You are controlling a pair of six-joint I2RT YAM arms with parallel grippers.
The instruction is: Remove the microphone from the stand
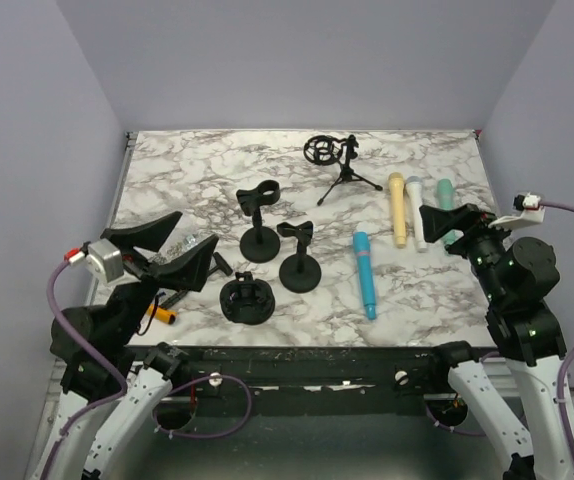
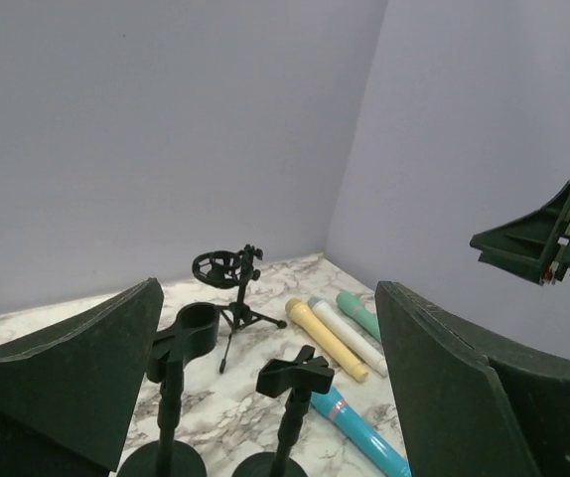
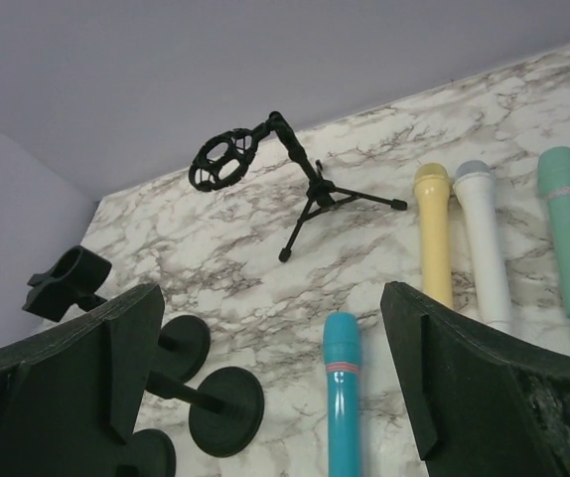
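While the left end effector (image 1: 195, 235) and right end effector (image 1: 437, 228) hang wide open over the white marbled surface (image 1: 217, 170), the blue cylindrical plastic microphone (image 1: 365, 275) lies flat between them, nearer the right, beside a black round-based stand (image 1: 299, 262).

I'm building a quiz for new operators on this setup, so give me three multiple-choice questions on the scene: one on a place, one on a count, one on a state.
1. Where is the blue microphone?
A. Leaning against the back wall.
B. Lying on the table, nearer the arms than the other microphones.
C. On the floor.

2. How many microphones lie on the table?
A. Two.
B. Six.
C. Four.

3. What state is the right hand in?
A. Open and empty.
B. Shut on a microphone.
C. Shut with nothing in it.

Answers:
1 B, it lies flat on the marble.
2 C, blue plus yellow, white and green.
3 A, its fingers stand apart with nothing between.
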